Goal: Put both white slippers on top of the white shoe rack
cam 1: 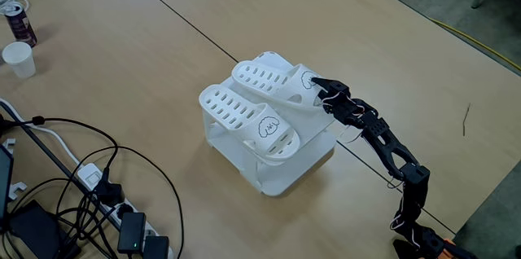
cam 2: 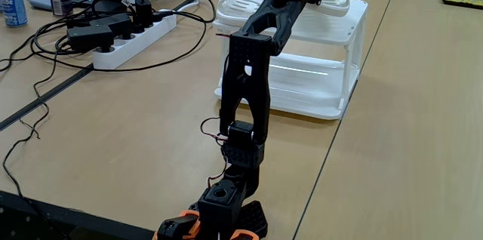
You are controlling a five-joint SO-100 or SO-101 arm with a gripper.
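Both slippers on rack (cam 1: 277, 173) top: near slipper (cam 1: 248, 120) flat, far slipper (cam 1: 273, 82) beside it, tilted. Claw (cam 1: 316, 86) at far slipper's strap; clenched or released, cannot tell. Risk: retreating claw snags strap, drags slipper off onto surface (cam 1: 163, 63).

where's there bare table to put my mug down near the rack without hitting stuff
Bare table lies beyond the white shoe rack, between it and the far table edge, and in the stretch from the rack to the paper cup. Crowded: the cables and power strip at lower left, and the rack's right side, where the arm reaches in, its pincer at a white slipper.
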